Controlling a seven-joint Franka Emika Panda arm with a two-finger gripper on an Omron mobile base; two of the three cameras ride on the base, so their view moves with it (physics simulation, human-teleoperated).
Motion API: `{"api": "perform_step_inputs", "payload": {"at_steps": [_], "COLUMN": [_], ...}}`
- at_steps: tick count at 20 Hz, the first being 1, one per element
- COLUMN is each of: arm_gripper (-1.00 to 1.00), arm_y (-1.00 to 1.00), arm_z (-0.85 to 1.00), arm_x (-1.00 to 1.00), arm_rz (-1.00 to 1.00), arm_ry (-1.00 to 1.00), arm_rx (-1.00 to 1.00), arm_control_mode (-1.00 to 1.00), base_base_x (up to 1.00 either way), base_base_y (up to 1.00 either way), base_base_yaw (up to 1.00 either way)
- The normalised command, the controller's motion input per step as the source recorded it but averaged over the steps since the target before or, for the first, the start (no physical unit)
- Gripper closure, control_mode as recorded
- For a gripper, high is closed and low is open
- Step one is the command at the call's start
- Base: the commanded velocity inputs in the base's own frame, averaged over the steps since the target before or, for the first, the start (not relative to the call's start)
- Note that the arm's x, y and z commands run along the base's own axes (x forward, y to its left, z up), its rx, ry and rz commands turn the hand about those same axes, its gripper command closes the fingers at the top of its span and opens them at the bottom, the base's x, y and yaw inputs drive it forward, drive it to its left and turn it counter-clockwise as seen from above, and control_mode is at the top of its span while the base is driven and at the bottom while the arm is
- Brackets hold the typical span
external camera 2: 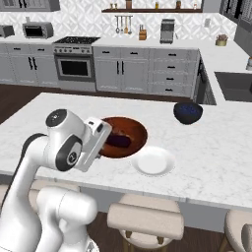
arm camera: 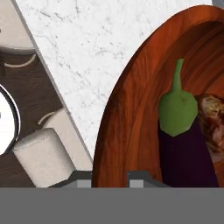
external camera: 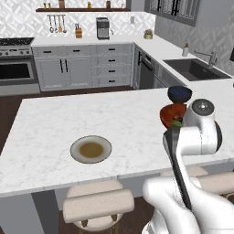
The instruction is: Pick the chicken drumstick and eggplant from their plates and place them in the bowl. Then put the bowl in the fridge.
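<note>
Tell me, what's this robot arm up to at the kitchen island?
The arm is bent low over the red-brown bowl on the marble island. The eggplant and the chicken drumstick already lie inside it, side by side. Both plates sit bare: the grey-green plate and the white plate. The gripper hovers at the bowl's rim; whether it grips anything can't be told. A dark blue bowl stands untouched nearby.

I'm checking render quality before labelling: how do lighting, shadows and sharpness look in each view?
Left base view: even, flat light, only a faint shadow around the grey-green plate. Right base view: equally flat, the white plate pale against the marble. Hand view: the bowl shows a soft sheen, and the eggplant is sharp, its lower body very dark.
</note>
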Motion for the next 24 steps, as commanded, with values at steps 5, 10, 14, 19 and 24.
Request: {"api": "perform_step_inputs", "payload": {"at_steps": [5,10,14,19,24], "arm_gripper": [1.0,1.0,1.0,1.0,1.0], "arm_y": [0.33,0.04,0.0,0.0,0.0], "arm_z": [0.21,0.0,0.0,0.0,0.0], "arm_x": [-0.82,-0.13,0.0,0.0,0.0], "arm_rz": [0.22,0.04,0.0,0.0,0.0], "arm_ry": [0.1,0.1,0.0,0.0,0.0], "arm_rx": [-0.18,-0.02,0.0,0.0,0.0], "arm_control_mode": [-1.0,-1.0,-1.0,-1.0,1.0], "base_base_x": [0.0,0.0,0.0,0.0,-0.59], "base_base_y": [0.0,0.0,0.0,0.0,0.01], "base_base_yaw": [0.0,0.0,0.0,0.0,0.0]}}
